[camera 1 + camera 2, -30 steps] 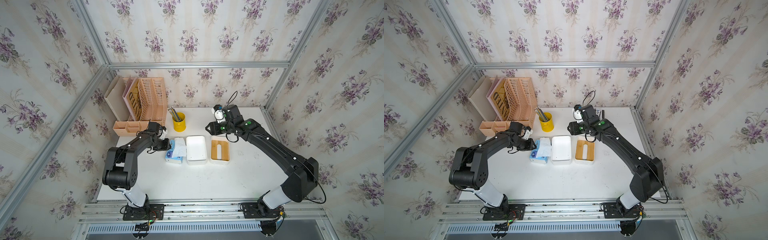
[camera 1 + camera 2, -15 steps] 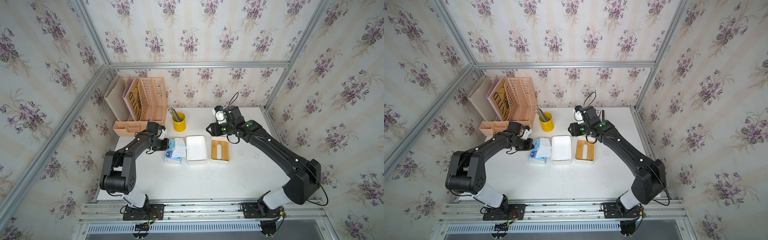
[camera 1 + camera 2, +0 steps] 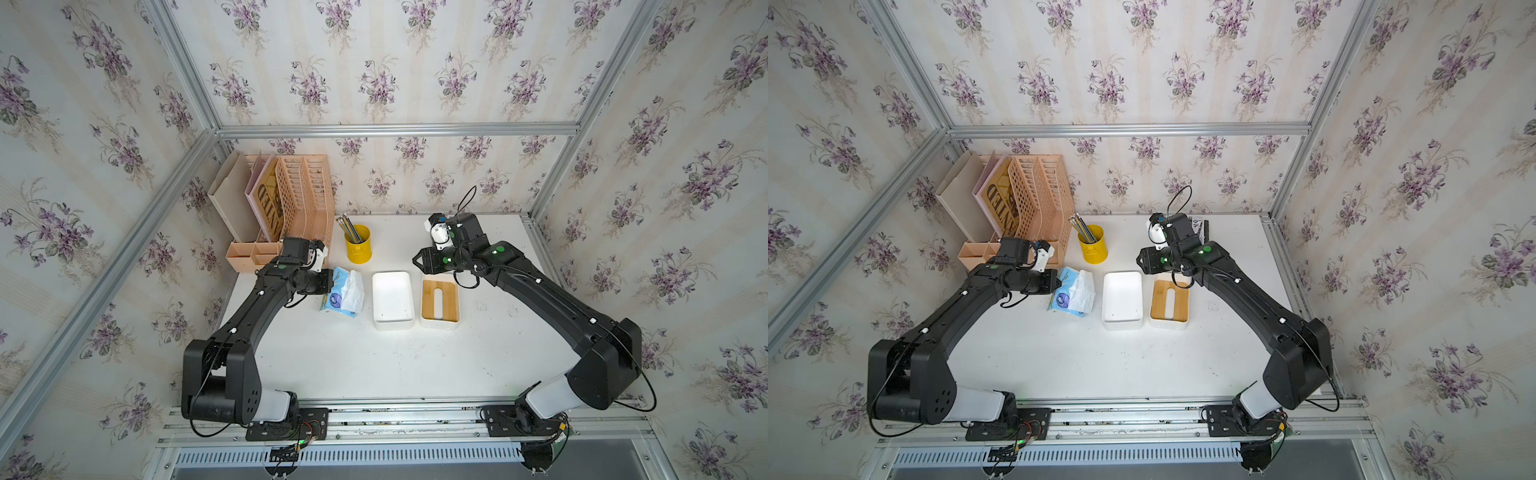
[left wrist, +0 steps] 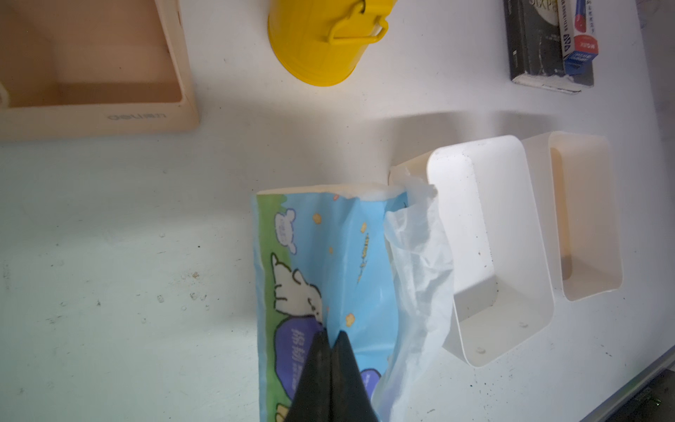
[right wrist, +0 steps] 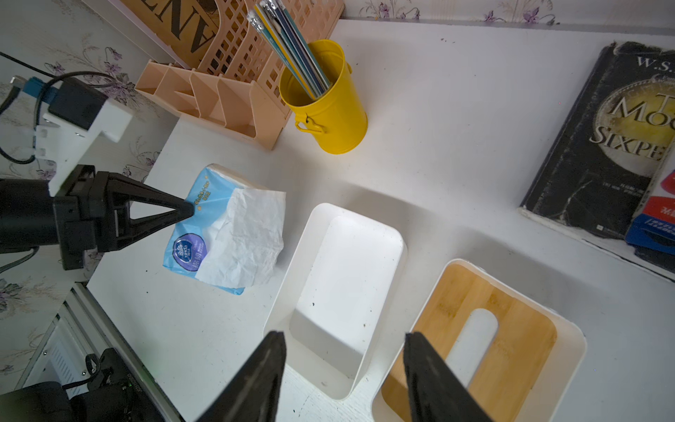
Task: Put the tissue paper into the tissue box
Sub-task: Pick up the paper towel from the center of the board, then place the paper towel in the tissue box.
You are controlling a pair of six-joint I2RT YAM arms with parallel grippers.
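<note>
While the left hand (image 4: pixel 330 338) is clenched on a small pucker of wrapper film, the tissue paper (image 3: pixel 341 296) hangs above the surface (image 3: pixel 374 365) just beside the open tissue box (image 3: pixel 393 325), at its 9 o'clock in both top views. The bamboo lid (image 3: pixel 429 301) rests at the box's 3 o'clock. The right hand (image 5: pixel 345 338) hangs with jaws apart and nothing between them, above the 12 o'clock ends of box and lid.

Expect trouble chiefly from that shallow pinch. It appears to take film only, so the soft pack may sag, swing or slip free, or the film may tear. The crumpled sheet (image 5: pixel 248 237) points toward the box and could snag its near rim or fold beneath the pack. Because the box looks only slightly larger than the pack, a skewed approach would leave the pack bridging the rim, and a low approach would shove the light box into the lid. Mind, too, how close the right hand is to the drop path.
</note>
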